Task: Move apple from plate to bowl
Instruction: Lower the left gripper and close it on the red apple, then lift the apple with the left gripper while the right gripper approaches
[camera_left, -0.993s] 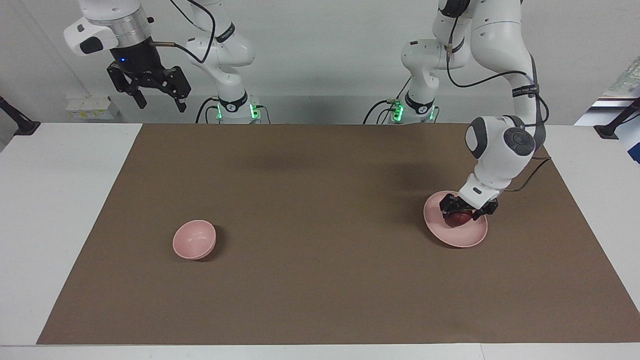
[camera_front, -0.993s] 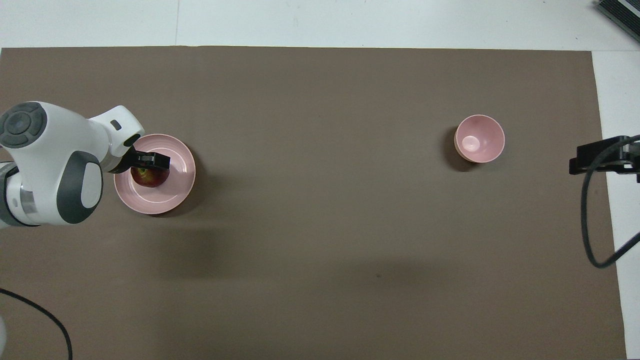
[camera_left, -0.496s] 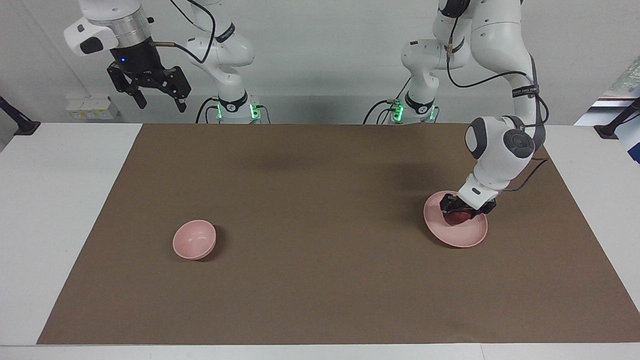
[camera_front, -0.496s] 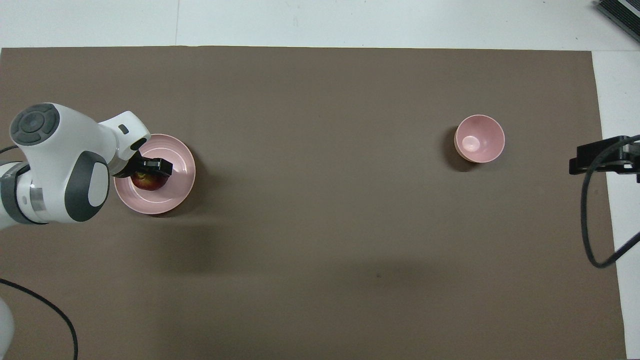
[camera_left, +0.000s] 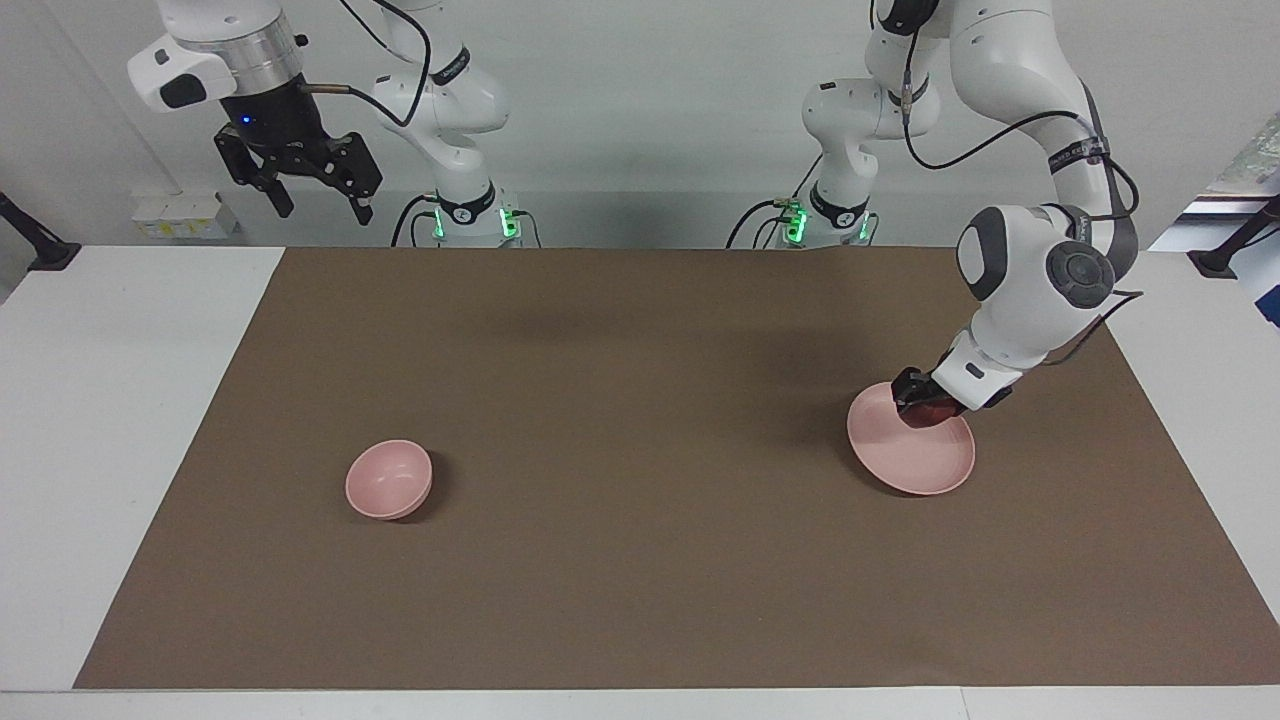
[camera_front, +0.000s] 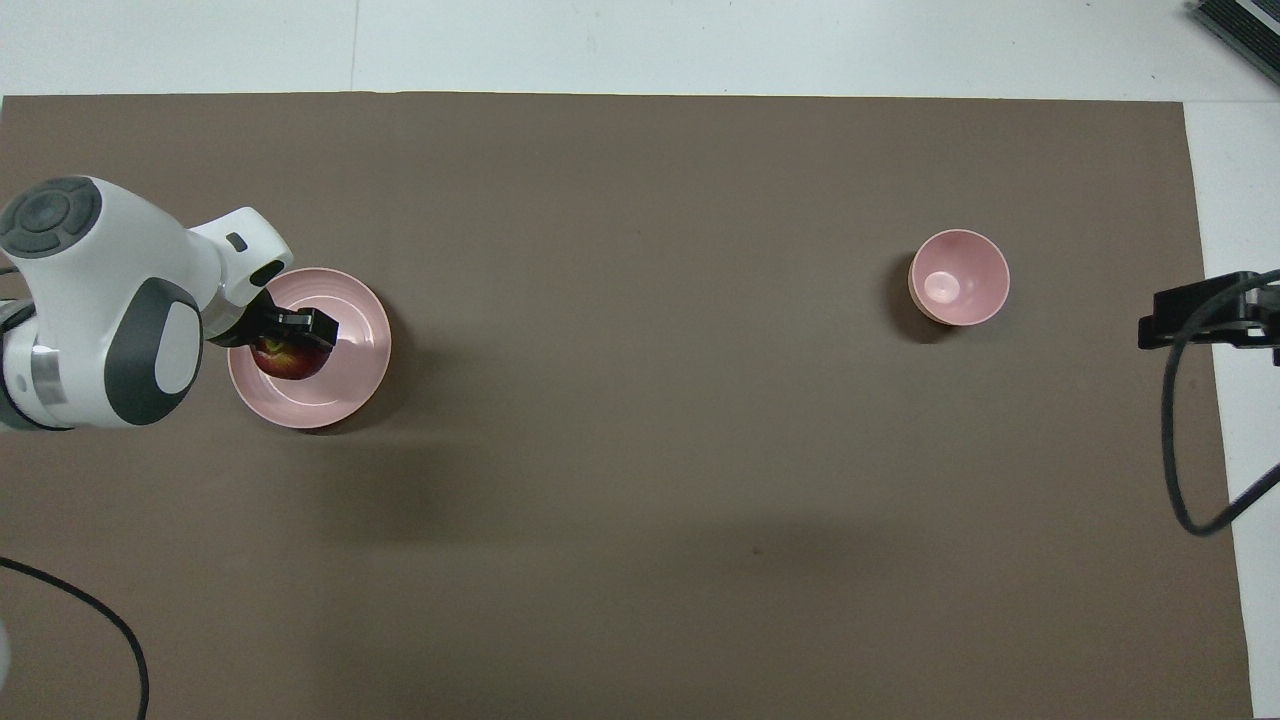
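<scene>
Here, the left gripper (camera_left: 925, 408) hangs low over the pale pink plate (camera_left: 905, 455), its jaws closed around the small dark red apple (camera_front: 285, 358), whose yellowish patch near the stem shows just below the black fingers (camera_front: 312, 325) in the overhead view. In the facing view the apple (camera_left: 935, 412) appears only as a dark red sliver tucked under the gripper, above the part of the plate that lies nearest the robots; whether the fruit rests on the plate or is clear of it cannot be told. The left arm's white wrist slants down to the plate from the left arm's end of the counter. The plate (camera_front: 350, 375) sits flat on the brown mat (camera_left: 640, 560) that covers most of the white counter (camera_left: 110, 420). Well apart from the plate, toward the right arm's end of the mat, stands the small deep pink bowl (camera_left: 388, 479), upright and with nothing in it; seen from overhead, the bowl (camera_front: 958, 277) lies slightly farther from the robots than the plate. The right gripper (camera_left: 315, 205) waits high in the air above the right arm's end of the counter, well away from the plate, with its jaws spread wide and holding nothing; in the overhead view, only its dark tip (camera_front: 1200, 318) and a looping cable show.
</scene>
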